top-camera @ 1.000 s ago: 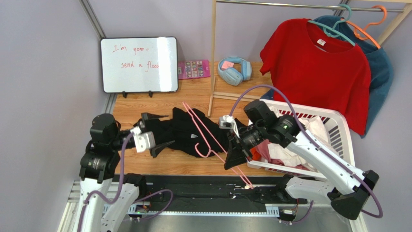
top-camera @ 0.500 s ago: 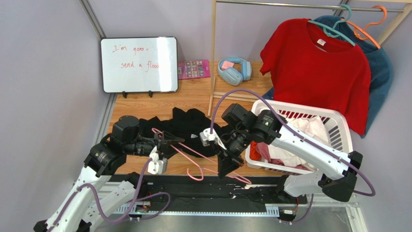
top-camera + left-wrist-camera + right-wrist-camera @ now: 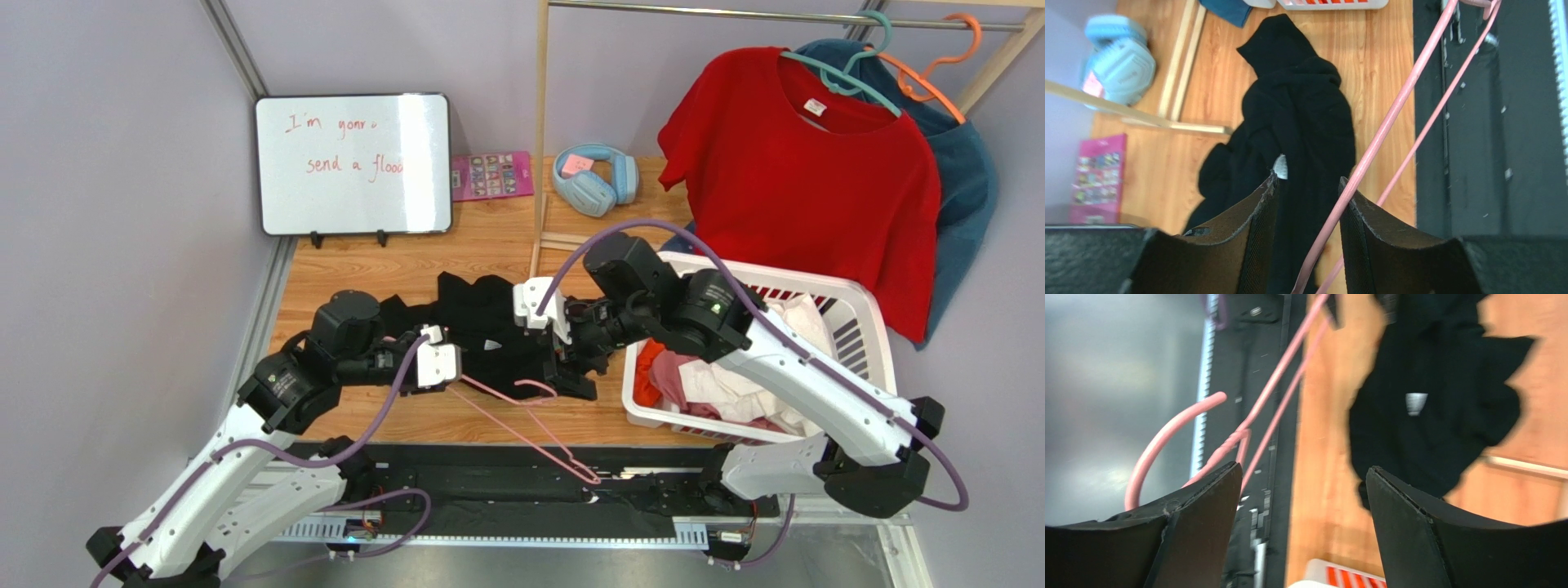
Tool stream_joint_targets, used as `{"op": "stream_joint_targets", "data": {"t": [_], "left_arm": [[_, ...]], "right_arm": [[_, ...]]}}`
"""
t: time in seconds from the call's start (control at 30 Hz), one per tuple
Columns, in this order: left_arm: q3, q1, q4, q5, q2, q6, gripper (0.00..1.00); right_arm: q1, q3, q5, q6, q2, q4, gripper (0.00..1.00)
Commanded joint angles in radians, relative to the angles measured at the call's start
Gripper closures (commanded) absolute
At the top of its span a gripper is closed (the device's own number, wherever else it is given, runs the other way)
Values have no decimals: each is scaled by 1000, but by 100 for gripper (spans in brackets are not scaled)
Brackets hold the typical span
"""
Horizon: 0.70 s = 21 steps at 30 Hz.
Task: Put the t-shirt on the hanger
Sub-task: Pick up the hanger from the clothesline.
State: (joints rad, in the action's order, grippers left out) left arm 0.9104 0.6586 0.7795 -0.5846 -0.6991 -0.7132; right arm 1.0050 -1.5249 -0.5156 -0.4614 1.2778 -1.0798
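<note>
The black t-shirt point(image 3: 491, 325) lies crumpled on the wooden table, its white neck label showing in both wrist views point(image 3: 1303, 122) point(image 3: 1438, 404). The pink wire hanger point(image 3: 528, 431) slants from beside my left gripper out over the black front rail. My left gripper point(image 3: 466, 374) point(image 3: 1306, 177) is half closed, and the hanger wire point(image 3: 1385, 122) runs between its fingers against the right one, with a gap on the other side. My right gripper point(image 3: 574, 368) point(image 3: 1304, 467) hangs open and empty over the shirt's near edge. The hanger point(image 3: 1289, 355) is off to its left.
A white laundry basket point(image 3: 859, 319) of clothes stands right of the shirt. A red t-shirt point(image 3: 810, 172) and a teal shirt point(image 3: 969, 172) hang on the wooden rack point(image 3: 540, 147). A whiteboard point(image 3: 353, 163), a pink card point(image 3: 491, 175) and blue headphones point(image 3: 595, 178) sit at the back.
My right gripper has opened, let go of the hanger and moved back over the shirt. My left gripper has reached right and narrowed round the wire. The hanger now hangs lower.
</note>
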Motion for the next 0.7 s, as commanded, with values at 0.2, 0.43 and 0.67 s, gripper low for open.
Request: {"op": "stream_joint_targets", "data": {"t": [0.2, 0.43, 0.67], "left_arm": [[-44, -63, -102, 17, 44, 327, 100], [-50, -99, -100, 40, 56, 388, 100], [-41, -125, -172, 62, 6, 504, 100]], "right_arm": [[-40, 68, 193, 4, -136, 191, 0], [-406, 121, 25, 156, -210, 228, 0], [-410, 241, -187, 306, -301, 421, 0]]}}
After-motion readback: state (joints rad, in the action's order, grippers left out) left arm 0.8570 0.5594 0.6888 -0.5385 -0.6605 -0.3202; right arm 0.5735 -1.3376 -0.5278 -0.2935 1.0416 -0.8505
